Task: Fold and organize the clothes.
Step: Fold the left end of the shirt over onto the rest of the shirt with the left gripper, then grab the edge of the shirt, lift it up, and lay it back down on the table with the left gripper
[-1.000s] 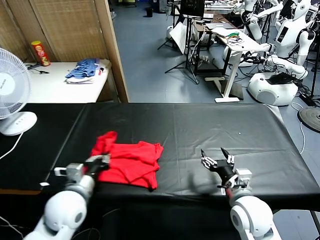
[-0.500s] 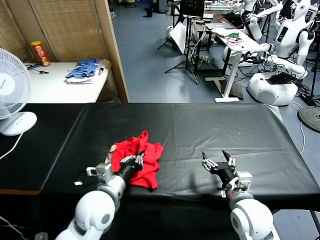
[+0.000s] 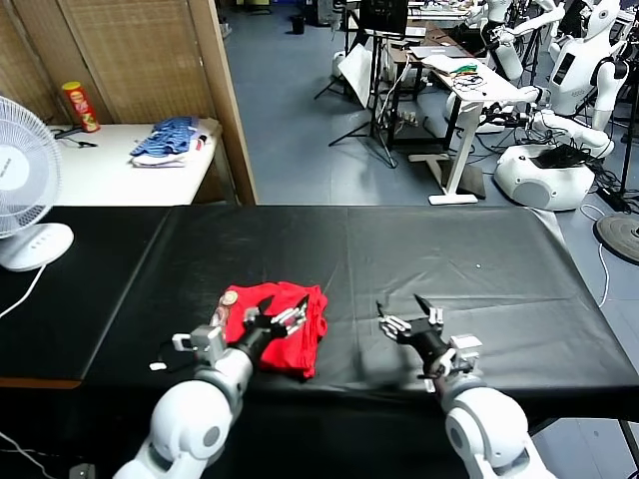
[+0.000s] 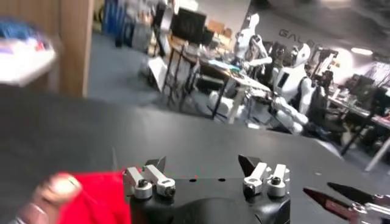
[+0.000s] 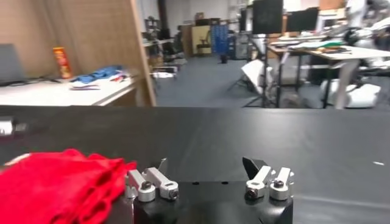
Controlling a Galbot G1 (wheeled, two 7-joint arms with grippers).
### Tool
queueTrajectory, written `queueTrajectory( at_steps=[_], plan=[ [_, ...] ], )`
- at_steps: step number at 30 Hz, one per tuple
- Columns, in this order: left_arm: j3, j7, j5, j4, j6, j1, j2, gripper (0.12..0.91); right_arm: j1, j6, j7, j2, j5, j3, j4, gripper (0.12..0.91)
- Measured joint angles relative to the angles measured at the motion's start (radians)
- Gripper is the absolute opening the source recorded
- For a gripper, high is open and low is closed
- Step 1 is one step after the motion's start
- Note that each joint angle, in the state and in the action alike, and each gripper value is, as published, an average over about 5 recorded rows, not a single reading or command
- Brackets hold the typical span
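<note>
T-shirt point(image 3: 272, 317) on table point(image 3: 449, 259), left of centre

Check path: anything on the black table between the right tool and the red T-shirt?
Nothing visible. Only bare black tablecloth lies between the open right tool and the crumpled bright red cotton T-shirt. The left tool, also open, sits over the shirt's near edge.

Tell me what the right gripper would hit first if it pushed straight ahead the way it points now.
The right gripper, fingers open, points across bare black tablecloth. Its way looks free; the red T-shirt lies off to one side, though depth is hard to judge.
</note>
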Motion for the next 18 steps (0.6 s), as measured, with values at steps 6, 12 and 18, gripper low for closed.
queueTrajectory(
  at_steps=[6,12,18],
  plan=[
    [-0.108,0.044,0.068,0.055,-0.054,0.053,0.059,0.798,0.098,0.011,-0.015,0.025,-0.060,-0.136,-0.085,0.798],
    [-0.182,0.048,0.065,0.113,-0.065,0.080,0.062,0.798,0.150,0.017,-0.017,0.038,-0.210,-0.227,-0.191,0.798],
    [-0.213,0.055,0.046,0.142,-0.066,0.081,0.056,0.798,0.159,0.060,0.002,0.067,-0.353,-0.246,-0.263,0.798]
  ],
)
